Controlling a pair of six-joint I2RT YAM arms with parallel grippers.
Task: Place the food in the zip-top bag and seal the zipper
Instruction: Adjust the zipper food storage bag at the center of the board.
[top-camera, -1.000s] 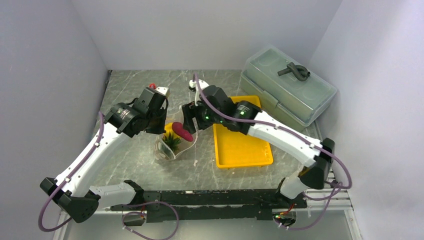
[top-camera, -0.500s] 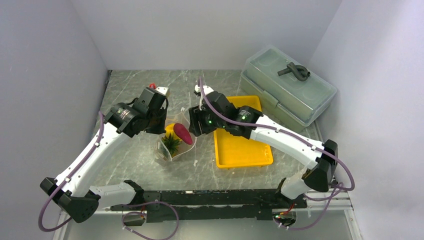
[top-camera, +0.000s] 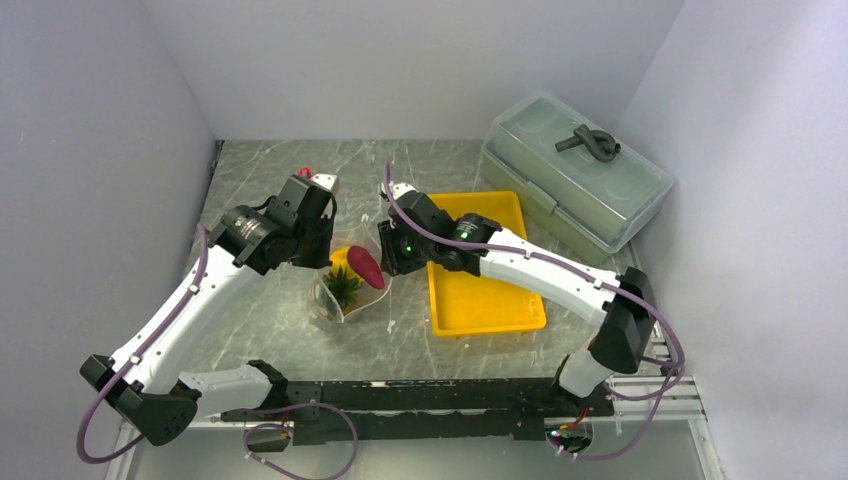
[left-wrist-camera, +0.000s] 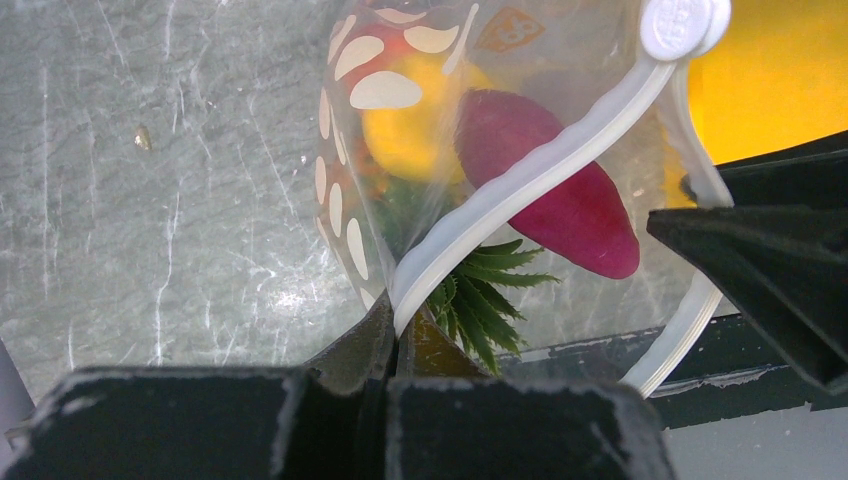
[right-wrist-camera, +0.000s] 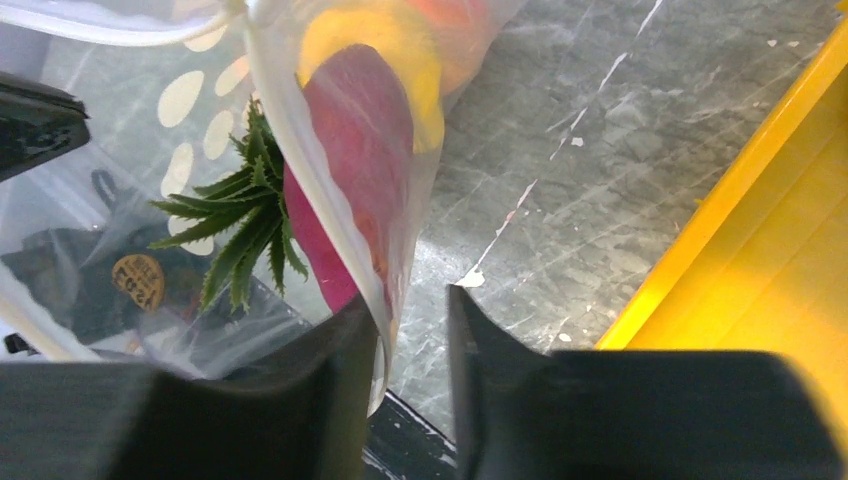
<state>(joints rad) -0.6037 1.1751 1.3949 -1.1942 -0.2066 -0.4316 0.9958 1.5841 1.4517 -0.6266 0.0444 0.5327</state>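
Clear, white-dotted plastic forms the zip-top bag (top-camera: 345, 295), which stands with its mouth agape near the middle of the table (top-camera: 260, 310). Inside it lie the purplish-red sweet potato (left-wrist-camera: 560, 190), the yellow lemon (left-wrist-camera: 415, 130) behind it and the pineapple's green crown (left-wrist-camera: 480, 290); the sweet potato's tip pokes up past the whitish zipper (left-wrist-camera: 540, 175). The left gripper (left-wrist-camera: 392, 320) sits at the bag's 10 o'clock, jaws clenched on the zipper strip at that corner of the mouth. The right gripper (right-wrist-camera: 412, 310) is at the bag's 2 o'clock. Its jaws stand apart astride the opposite rim, the plastic edge running down against one finger (right-wrist-camera: 345, 340) with bare table showing in the gap, so nothing is pinched there. At the bag's 3 o'clock lies the yellow tray (top-camera: 480, 300), just beside it. The grey-green box (top-camera: 575, 175) sits at the tray's 1 o'clock, lid on.
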